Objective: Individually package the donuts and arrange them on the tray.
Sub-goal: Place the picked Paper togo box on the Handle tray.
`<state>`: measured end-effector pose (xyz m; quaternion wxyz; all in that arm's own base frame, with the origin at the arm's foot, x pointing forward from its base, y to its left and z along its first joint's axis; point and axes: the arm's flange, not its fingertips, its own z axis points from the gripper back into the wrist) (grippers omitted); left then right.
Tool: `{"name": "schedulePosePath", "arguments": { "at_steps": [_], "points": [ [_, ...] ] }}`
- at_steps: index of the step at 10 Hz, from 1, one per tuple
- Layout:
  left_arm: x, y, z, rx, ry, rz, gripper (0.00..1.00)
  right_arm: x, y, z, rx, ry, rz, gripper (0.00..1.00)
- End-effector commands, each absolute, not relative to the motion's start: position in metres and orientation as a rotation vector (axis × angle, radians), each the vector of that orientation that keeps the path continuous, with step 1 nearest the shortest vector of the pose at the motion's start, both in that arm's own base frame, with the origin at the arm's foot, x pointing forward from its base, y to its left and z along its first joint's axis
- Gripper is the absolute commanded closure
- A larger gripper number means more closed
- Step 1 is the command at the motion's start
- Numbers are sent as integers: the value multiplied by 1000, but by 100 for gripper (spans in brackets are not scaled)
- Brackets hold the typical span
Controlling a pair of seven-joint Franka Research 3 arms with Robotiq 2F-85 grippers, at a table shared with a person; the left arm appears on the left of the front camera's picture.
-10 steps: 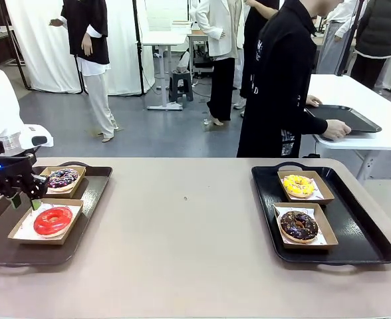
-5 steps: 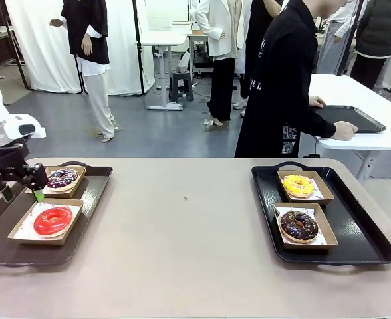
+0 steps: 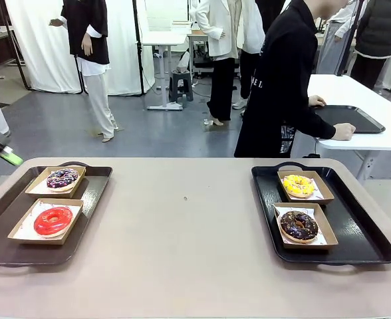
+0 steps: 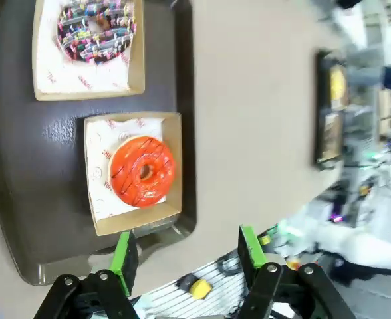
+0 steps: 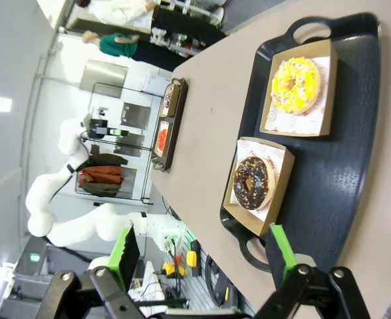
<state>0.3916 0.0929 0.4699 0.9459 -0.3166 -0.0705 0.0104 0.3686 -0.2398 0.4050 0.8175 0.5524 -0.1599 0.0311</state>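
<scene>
On the bench [image 3: 182, 239], all four donuts [image 3: 53, 220] sit boxed on trays [image 3: 355, 232], seemingly finished; both tools [image 4: 187, 256] gape empty.

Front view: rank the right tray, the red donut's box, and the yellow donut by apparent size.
1. Right tray, clearly the largest.
2. Red donut's box.
3. Yellow donut, smallest; it sits farther back than the box, but the gap looks too large for that to change the order.
</scene>
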Motion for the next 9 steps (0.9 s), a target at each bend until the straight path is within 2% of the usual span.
{"name": "schedulePosePath", "arguments": {
  "at_steps": [1,2,4,9],
  "points": [
    [389,150,470,-863,-225,38,21,368,-239,405,1184,-342,68,0],
    [380,183,467,-968,-287,52,21,368,-239,405,1184,-342,68,0],
    [366,223,453,-1101,-316,65,21,368,-239,405,1184,-342,68,0],
    [342,255,408,-1199,-245,153,21,368,-239,405,1184,-342,68,0]
  ]
}}
